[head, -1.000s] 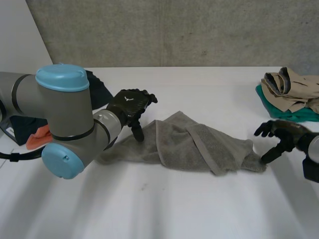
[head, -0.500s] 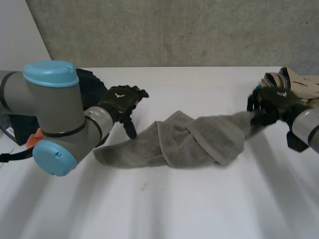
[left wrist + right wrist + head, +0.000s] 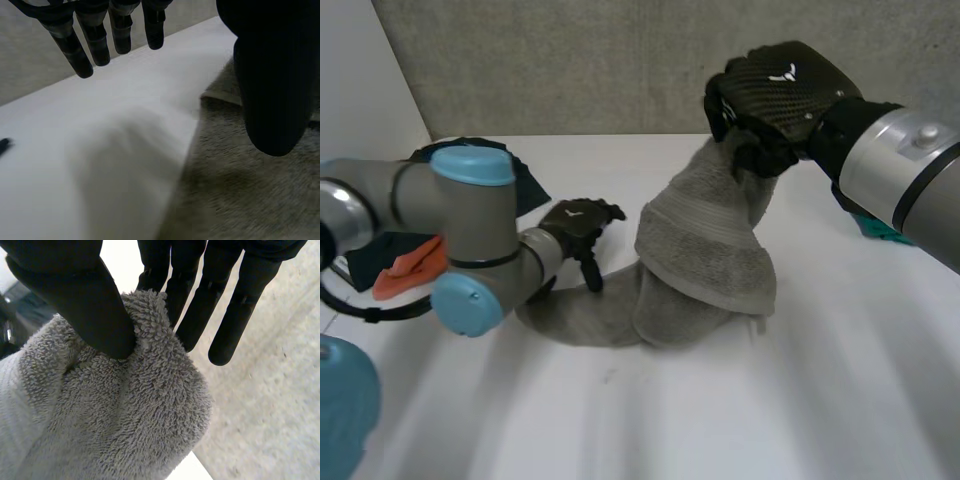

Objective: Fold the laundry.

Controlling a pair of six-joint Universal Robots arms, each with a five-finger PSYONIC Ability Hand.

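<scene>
The right hand, pinching a raised corner of the grey terry towel, should carry it left evenly while the straight-fingered left hand hovers at the left end.

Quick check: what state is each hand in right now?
Left hand: open, fingers straight, holding nothing, at one end of the grey towel.
Right hand: shut on the towel, pinched between thumb and fingers, held above the table.

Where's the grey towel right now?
In the head view the grey towel is at the centre of the white table: one end raised, pinched in the right hand, the other lying beside the left hand.
</scene>
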